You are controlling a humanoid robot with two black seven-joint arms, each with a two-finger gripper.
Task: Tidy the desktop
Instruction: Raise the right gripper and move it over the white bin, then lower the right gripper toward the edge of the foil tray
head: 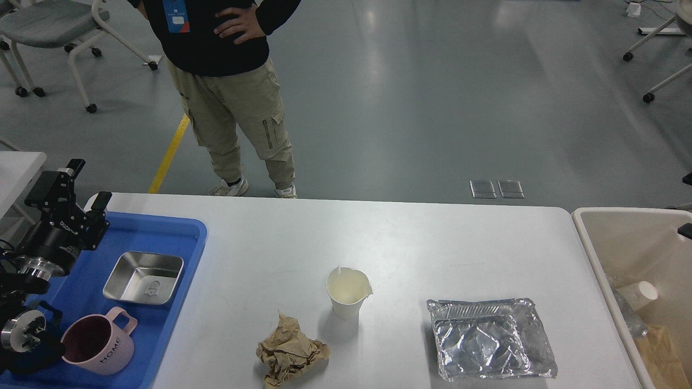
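Left fingers (75, 181) spread, empty, above the desktop's (405, 243) far-left corner.

We have open desktop (432, 237) along the far half — nearer us a cup (347, 292), crumpled paper (291, 352) and foil tray (489, 339) block the way.

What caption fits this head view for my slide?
Open left gripper above blue plastic tray; crumpled brown paper, white paper cup, foil container on white desktop.
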